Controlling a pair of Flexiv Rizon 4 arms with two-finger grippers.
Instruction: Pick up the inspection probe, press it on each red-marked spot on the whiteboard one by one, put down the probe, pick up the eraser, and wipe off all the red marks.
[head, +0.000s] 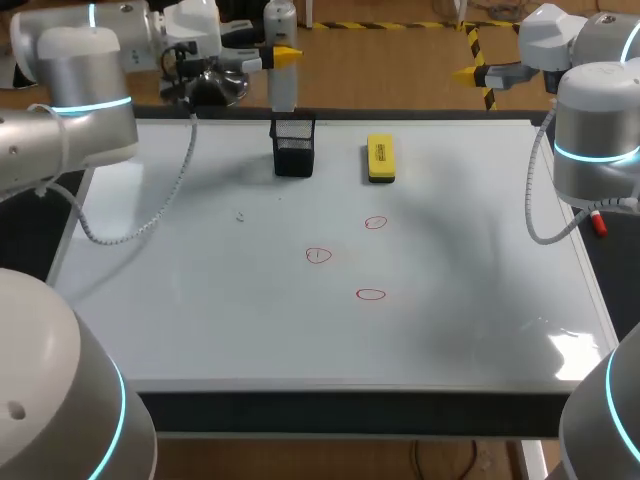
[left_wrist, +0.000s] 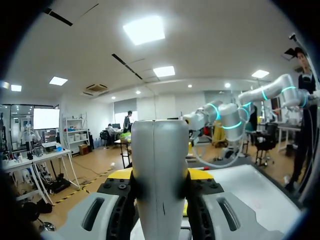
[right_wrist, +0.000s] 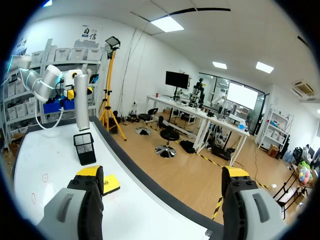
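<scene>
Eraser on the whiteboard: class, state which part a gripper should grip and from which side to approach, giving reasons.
Probably best: take the yellow eraser across its narrow width, fingers on its two long sides, coming straight down from above. It lies flat on the whiteboard, long axis pointing away from the robot, with both long sides clear.

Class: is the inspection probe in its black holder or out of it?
Out: the left tool grips the probe upright, its lower end above the black holder rim.
</scene>
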